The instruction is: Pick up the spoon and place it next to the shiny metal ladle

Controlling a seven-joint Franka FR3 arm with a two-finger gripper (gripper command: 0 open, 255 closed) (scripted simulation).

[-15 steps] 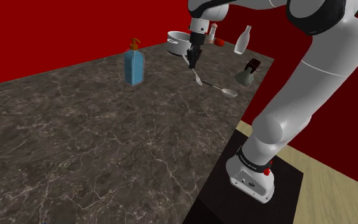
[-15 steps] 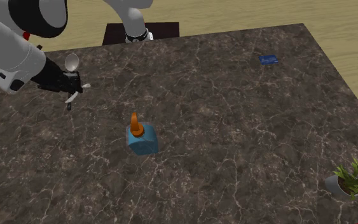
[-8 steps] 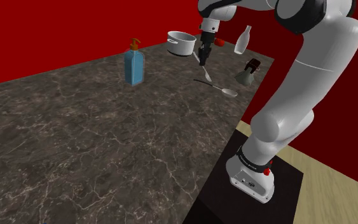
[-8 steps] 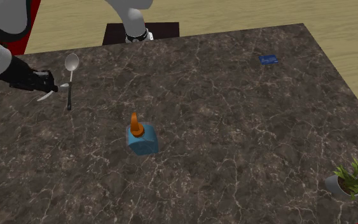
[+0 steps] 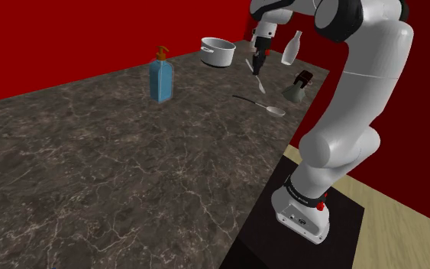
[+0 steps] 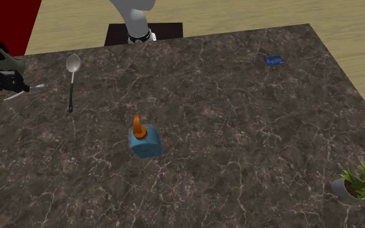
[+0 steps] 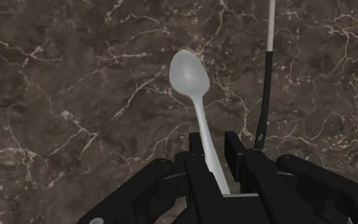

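Observation:
My black gripper (image 7: pixel 214 151) is shut on the handle of a pale white spoon (image 7: pixel 192 79), whose bowl sticks out ahead of the fingers above the dark marble counter. In the shoulder view the gripper (image 5: pixel 258 63) hangs over the counter's far right part with the spoon (image 5: pixel 260 79) pointing down. The metal ladle (image 5: pixel 262 105) lies flat on the counter just below and in front of it. In the second exterior view the gripper (image 6: pixel 13 81) and spoon (image 6: pixel 32 87) are left of the ladle (image 6: pixel 72 76). The ladle's dark handle (image 7: pixel 267 79) runs beside the gripper.
A blue soap bottle (image 5: pixel 160 76) with an orange pump stands mid-counter. At the far end are a grey pot (image 5: pixel 218 52), a white bottle (image 5: pixel 291 48) and a dark grey object (image 5: pixel 299 85). A small blue item (image 6: pixel 274 61) and a potted plant (image 6: pixel 359 181) sit far off.
The gripper has carried the spoon toward the shoulder view's right and upward, crossing over the ladle; in the second exterior view it moved left of the ladle. The ladle has not moved.

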